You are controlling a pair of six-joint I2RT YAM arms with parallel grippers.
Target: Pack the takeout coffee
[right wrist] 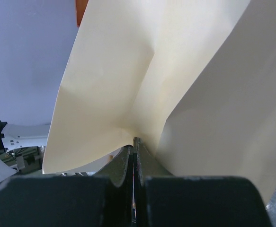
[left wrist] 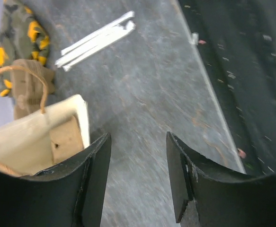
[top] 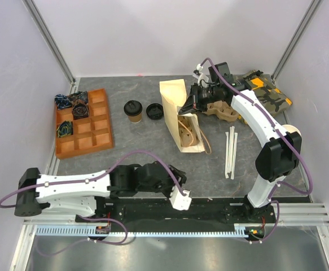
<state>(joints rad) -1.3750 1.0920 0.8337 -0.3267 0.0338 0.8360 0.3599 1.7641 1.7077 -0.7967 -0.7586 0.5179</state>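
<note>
The takeout coffee (top: 133, 110), a small brown cup with a black lid, stands upright on the grey mat left of the tan paper bag (top: 179, 116). The bag lies with its mouth toward the near side, rope handles spilling out. My right gripper (top: 191, 101) is shut on the bag's upper edge; in the right wrist view the pale paper (right wrist: 175, 71) rises from the closed jaws of that gripper (right wrist: 136, 142). Low by the near edge, my left gripper (top: 177, 174) is open and holds nothing. In its own view that gripper (left wrist: 138, 137) has bare mat between its fingers, and the bag (left wrist: 33, 137) shows at left.
A loose black lid (top: 154, 110) lies between the cup and the bag. An orange compartment tray (top: 96, 132) with colourful items is at left. A brown cup carrier (top: 220, 110), a camouflage cloth (top: 268, 90) and white stir sticks (top: 231, 149) are to the right.
</note>
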